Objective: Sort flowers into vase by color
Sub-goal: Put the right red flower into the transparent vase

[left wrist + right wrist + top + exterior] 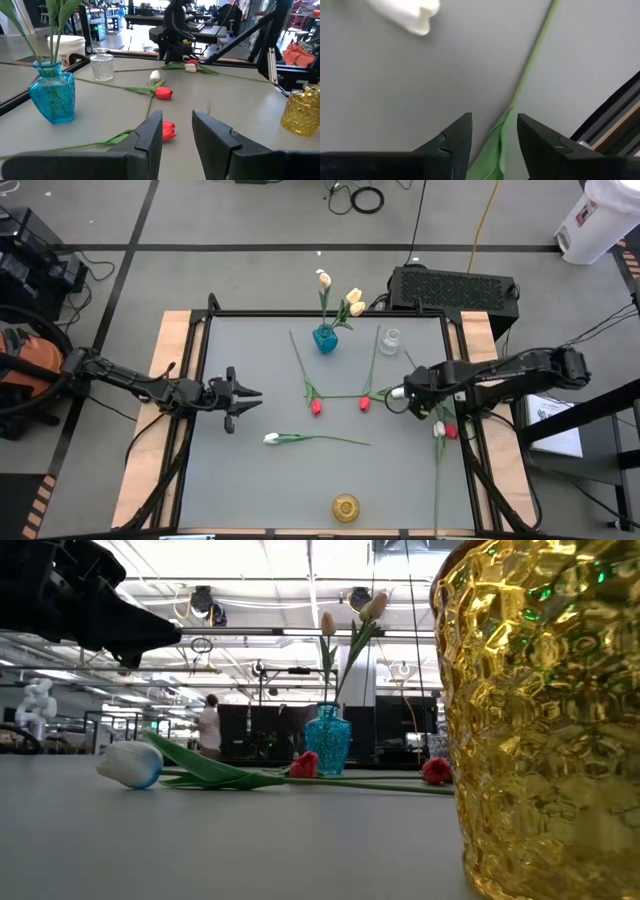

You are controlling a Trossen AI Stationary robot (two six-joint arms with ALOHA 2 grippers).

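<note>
Three vases stand on my table (250, 480): a blue vase (325, 339) at the far edge, a small clear glass vase (390, 340) beside it, and a gold vase (346, 507) at the near edge. From above, only the blue vase is filled; I count three cream-yellow tulips (354, 298) upright in it. I see nothing in the clear and gold ones.

Loose on the table I count two red tulips (316, 407) and a white one near the middle, a white tulip (271, 438) lying nearer the gold vase, and one white tulip and one red tulip (451, 431) together by the right edge. All have long thin green stems and small closed buds.

My left tool (248, 398) hovers open at the table's left side, holding nothing. My right tool (492, 137) sits over a green stem (532, 55), fingers apart on either side of it, not clamped.
</note>
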